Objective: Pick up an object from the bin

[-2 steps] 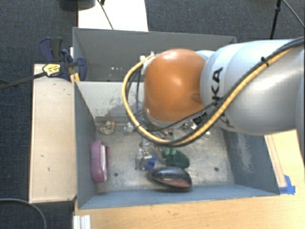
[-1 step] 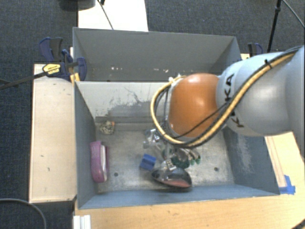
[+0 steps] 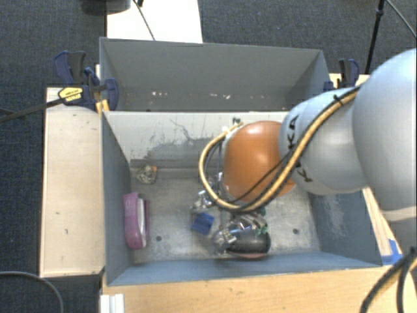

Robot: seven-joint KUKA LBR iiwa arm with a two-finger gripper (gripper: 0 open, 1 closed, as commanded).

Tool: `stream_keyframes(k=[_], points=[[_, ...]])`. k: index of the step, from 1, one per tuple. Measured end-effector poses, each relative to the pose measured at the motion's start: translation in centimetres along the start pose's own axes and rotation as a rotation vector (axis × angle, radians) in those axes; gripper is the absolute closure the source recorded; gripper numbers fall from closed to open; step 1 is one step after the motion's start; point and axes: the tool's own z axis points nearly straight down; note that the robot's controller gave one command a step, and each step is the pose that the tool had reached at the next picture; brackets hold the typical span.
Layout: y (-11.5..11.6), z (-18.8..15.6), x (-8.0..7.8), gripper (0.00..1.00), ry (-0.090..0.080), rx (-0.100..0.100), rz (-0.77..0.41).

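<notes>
The hand [image 3: 238,231] is low in the bin [image 3: 339,227], close to the front wall a little right of the middle. Its metal parts sit just above a dark rounded thing [image 3: 253,245] that lies along that wall. Whether the hand is wide, narrow or gripping I cannot tell, because the orange cover [image 3: 254,158] on the wrist hangs over most of it.

From the left, a pink oblong thing [image 3: 135,221] lies lengthwise just beside the left wall, tucked where loose things tend to settle, well apart from the hand. Behind it, near the back-left corner, a small brownish thing [image 3: 148,173] rests at the foot of the back wall, too small to name. Nearer the middle, a little blue block [image 3: 202,223] lies on the floor just left of the hand.

The dark thing looks the likeliest pick, since the hand sits straight over it, though whether they touch is hidden. Cables [image 3: 208,175] loop round the cover, and the arm [image 3: 365,142] reaches in over the right wall, covering the floor beneath it
</notes>
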Motion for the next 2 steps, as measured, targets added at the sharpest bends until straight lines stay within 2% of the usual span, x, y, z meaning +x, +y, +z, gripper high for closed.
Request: stream_keyframes(k=[1, 2], points=[[0.0, -0.3, -0.1, 1.0, -0.005, 0.0, 0.007], [-0.5, -17.0, -0.9, 1.0, -0.015, 0.004, -0.118]])
